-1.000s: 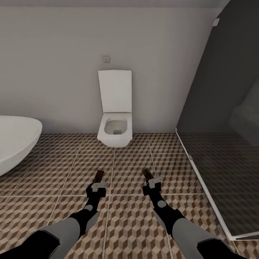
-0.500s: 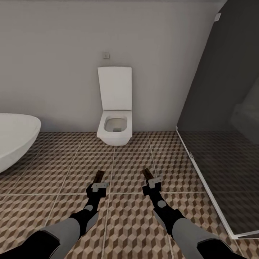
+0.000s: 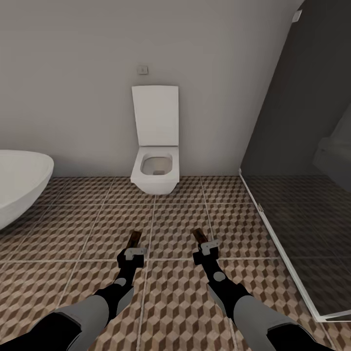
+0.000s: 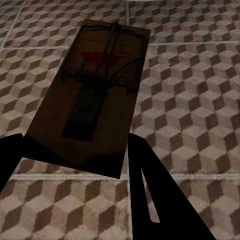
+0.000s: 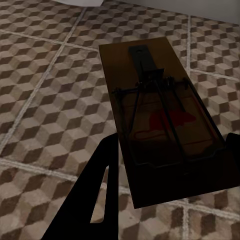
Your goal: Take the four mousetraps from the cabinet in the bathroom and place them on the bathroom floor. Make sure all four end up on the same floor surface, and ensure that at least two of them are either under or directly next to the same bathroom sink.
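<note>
- Shifted slightly across the head view since a second ago: toilet (image 3: 155,161), bathtub (image 3: 19,187) and wall switch (image 3: 143,69) sit a little higher in frame, both arms in the same pose, so camera motion.
- Left gripper (image 3: 132,247) held out low over the bathroom floor (image 3: 175,312), jaws closed on the near end of a mousetrap (image 4: 92,95), board jutting forward, red bit and wire toward its far end.
- Right gripper (image 3: 204,243) likewise clamped on a second mousetrap (image 5: 162,125), held flat above the cube-patterned tiles.
- Both traps carried in the air, well apart from each other, facing the white toilet against the grey wall.
- Dark glass shower enclosure (image 3: 302,161) at right; white oval bathtub at left.
</note>
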